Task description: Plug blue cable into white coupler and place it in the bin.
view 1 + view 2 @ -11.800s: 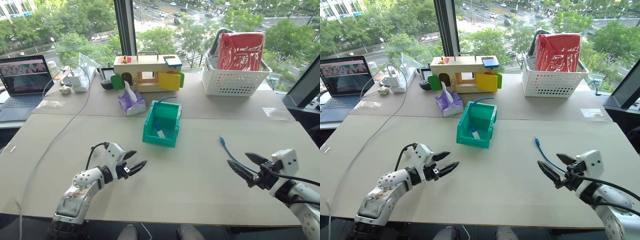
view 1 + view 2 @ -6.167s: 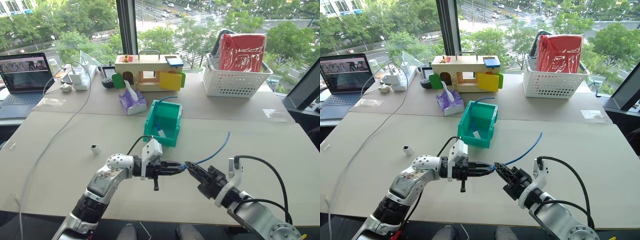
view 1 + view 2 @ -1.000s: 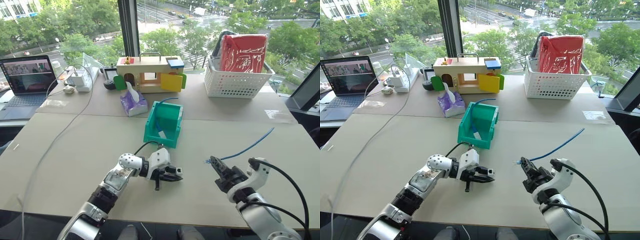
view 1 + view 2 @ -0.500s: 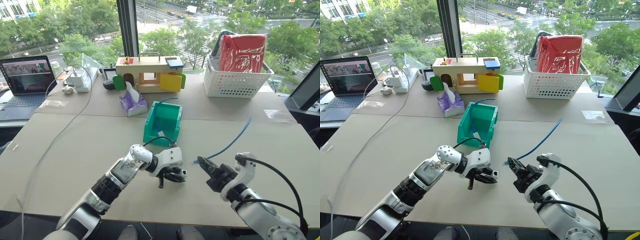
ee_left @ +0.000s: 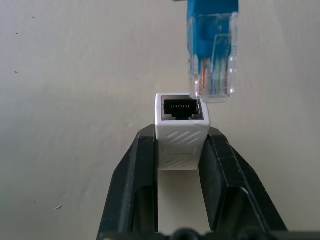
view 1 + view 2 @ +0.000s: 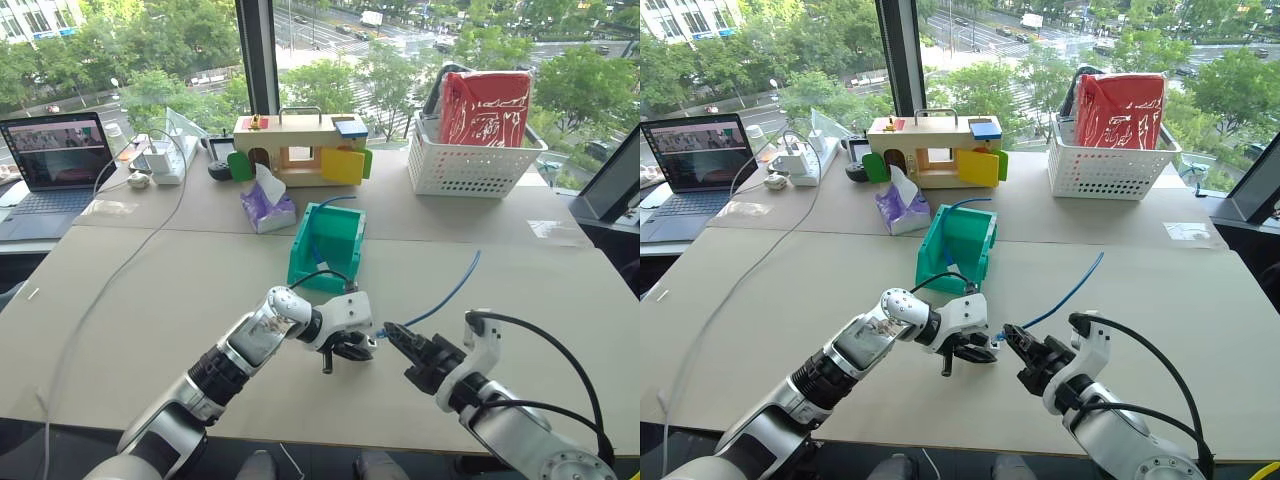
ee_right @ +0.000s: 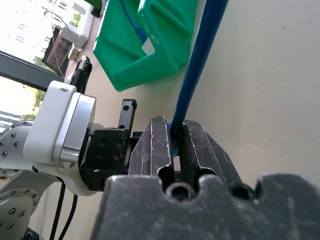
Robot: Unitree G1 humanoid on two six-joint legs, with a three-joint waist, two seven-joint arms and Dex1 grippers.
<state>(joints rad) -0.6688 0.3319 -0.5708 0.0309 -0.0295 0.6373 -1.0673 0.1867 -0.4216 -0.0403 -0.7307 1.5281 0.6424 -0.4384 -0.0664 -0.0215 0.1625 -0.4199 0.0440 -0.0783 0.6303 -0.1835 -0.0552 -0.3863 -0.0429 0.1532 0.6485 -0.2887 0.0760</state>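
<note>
Your L tool (image 5: pixel 182 145) grips the white coupler (image 5: pixel 182 132), frame centre. R tool (image 7: pixel 172 145) is clenched on the blue cable (image 7: pixel 197 60); plug just beside socket, not in.

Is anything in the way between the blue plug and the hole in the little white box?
Nothing visible. The blue cable plug hangs just outside the white coupler socket, slightly off to one side, with only bare table behind.

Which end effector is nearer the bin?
Left. The left end effector sits just in front of the bin; the right end effector lies off toward the right.
</note>
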